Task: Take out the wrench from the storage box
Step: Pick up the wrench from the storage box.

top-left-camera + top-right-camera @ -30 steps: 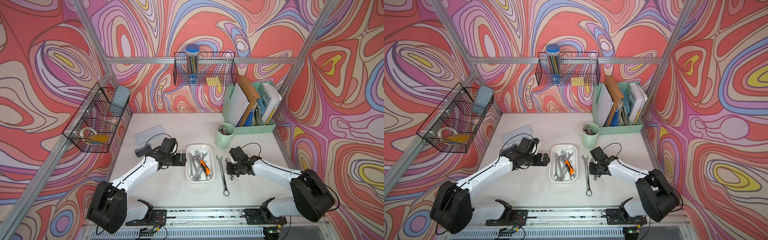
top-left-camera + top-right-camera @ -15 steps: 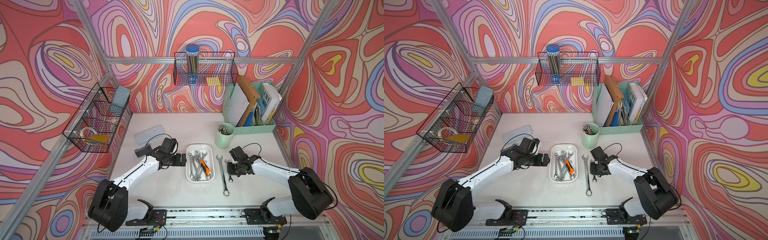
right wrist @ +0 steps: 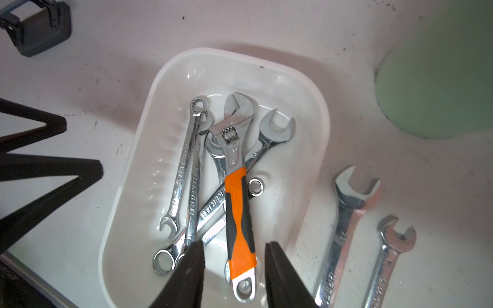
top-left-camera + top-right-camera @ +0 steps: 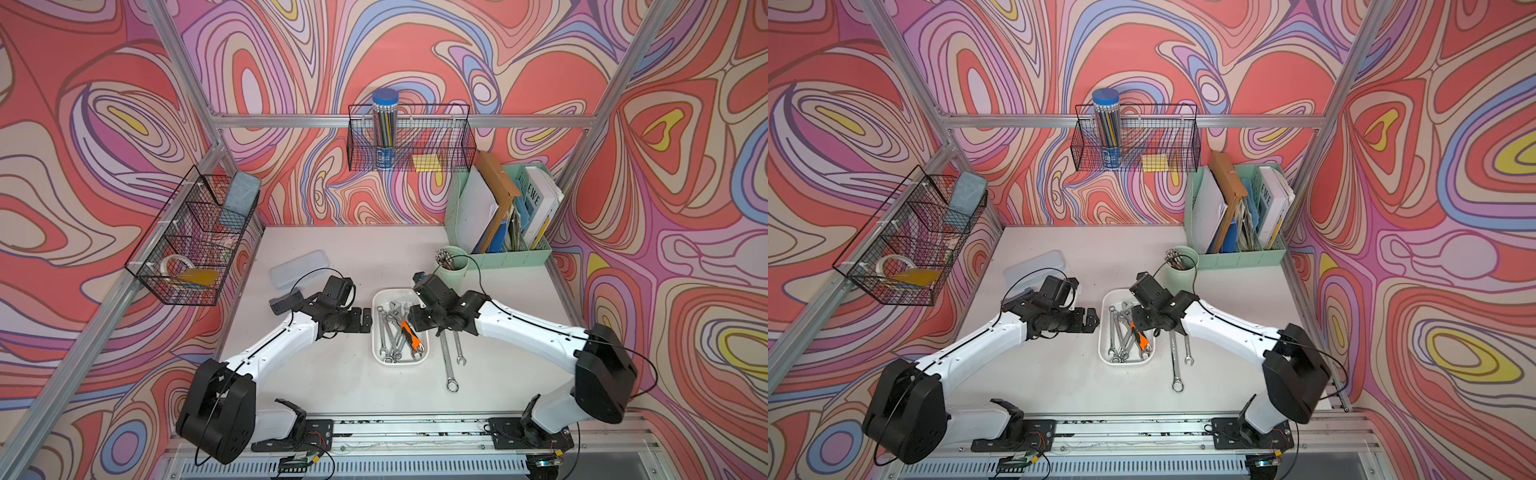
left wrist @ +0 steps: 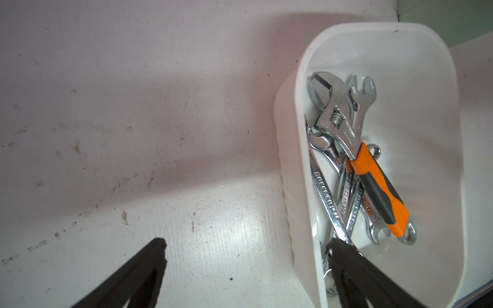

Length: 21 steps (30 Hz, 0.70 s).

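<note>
The white storage box sits mid-table with several steel wrenches in it. An orange-handled adjustable wrench lies on top of them. My right gripper hovers over the box's right side. It is open, its fingers either side of the orange handle's end with a gap on each side. My left gripper is wide open just left of the box, both fingers over the table.
Two wrenches lie on the table right of the box, a long one and a short one. Behind stand a green cup, a translucent lidded case and a mint file organizer.
My right gripper has moved left, from over the wrenches on the table to over the box, and its jaws have spread apart. The left arm has not moved.
</note>
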Motion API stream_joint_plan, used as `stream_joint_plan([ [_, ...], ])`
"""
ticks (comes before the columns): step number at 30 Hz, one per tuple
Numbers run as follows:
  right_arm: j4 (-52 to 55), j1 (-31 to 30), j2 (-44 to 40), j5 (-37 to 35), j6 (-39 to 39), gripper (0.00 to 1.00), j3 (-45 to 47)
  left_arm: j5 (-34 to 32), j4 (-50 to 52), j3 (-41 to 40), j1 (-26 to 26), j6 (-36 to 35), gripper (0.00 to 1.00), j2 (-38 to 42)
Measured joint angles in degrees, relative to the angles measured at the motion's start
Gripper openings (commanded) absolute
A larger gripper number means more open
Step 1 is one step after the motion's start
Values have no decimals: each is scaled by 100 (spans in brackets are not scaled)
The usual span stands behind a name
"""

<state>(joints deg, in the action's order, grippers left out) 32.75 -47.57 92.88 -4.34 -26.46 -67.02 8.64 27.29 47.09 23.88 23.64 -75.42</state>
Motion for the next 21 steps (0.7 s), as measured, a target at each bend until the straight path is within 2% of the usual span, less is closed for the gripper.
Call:
stream_joint_plan([
  [4, 116, -127, 883, -103, 212, 41, -428, 4, -2, 0, -9, 17, 99, 44],
  [9, 282, -122, 1488, -219, 428, 40, -645, 20, -2, 0, -31, 39, 99, 74],
  [21, 466, -131, 1910, -339, 673, 36, -979, 26, -4, -2, -31, 39, 99, 74],
])
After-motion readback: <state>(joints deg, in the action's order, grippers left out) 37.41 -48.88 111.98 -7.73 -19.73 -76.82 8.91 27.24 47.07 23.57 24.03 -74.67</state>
